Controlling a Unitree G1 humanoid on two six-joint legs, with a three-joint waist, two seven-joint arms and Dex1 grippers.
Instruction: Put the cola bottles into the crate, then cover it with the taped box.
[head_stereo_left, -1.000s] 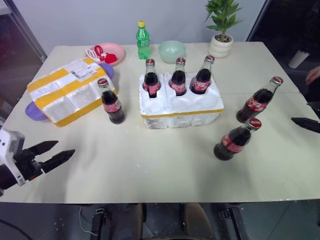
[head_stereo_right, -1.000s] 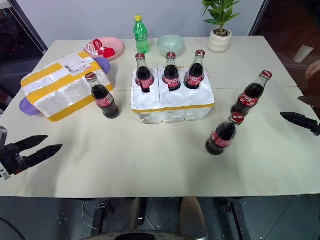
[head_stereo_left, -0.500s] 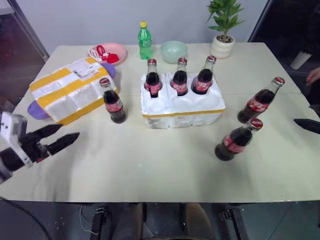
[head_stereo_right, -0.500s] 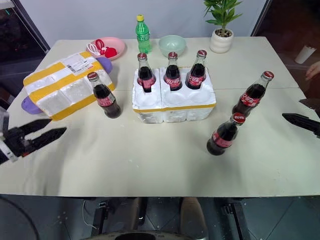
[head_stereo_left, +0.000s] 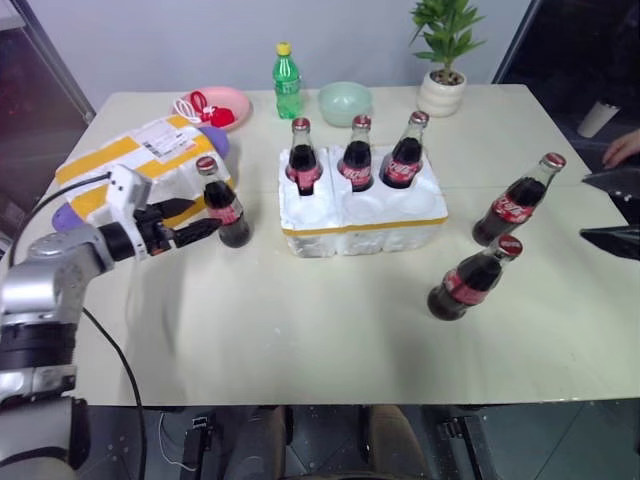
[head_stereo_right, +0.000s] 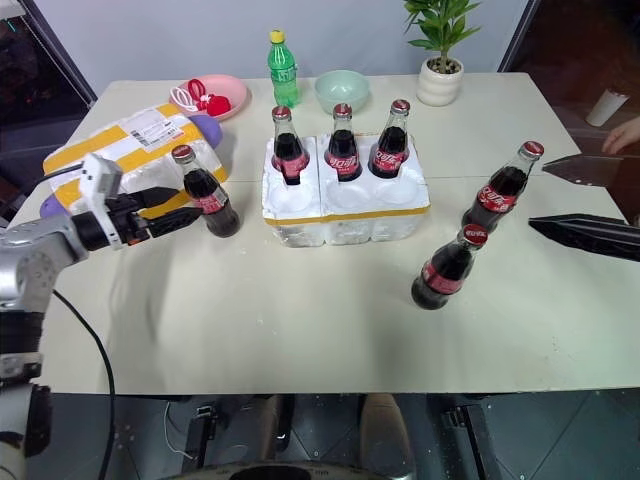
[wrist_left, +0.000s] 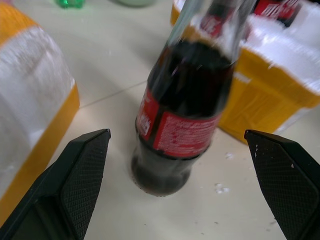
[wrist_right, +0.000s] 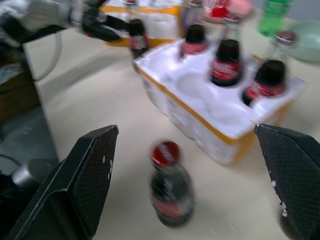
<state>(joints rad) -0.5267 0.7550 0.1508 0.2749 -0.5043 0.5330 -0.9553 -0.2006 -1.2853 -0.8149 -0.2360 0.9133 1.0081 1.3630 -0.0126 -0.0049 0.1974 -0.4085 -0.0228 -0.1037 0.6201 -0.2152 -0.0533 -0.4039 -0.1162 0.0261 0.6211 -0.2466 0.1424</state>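
The cola bottle (wrist_left: 180, 112) nearest our left gripper (head_stereo_left: 196, 222) stands upright straight ahead of its spread fingers, between them but untouched, with the taped box (head_stereo_left: 120, 180) on one side and the crate (head_stereo_left: 362, 212) on the other. We judge a grip on the labelled belly best, since smooth round glass may twist; squeeze squarely, lift vertically. The crate is soft white foam with round pockets: three filled, three free. Our right gripper (head_stereo_right: 585, 200) hangs spread wide, two standing bottles just ahead of it.
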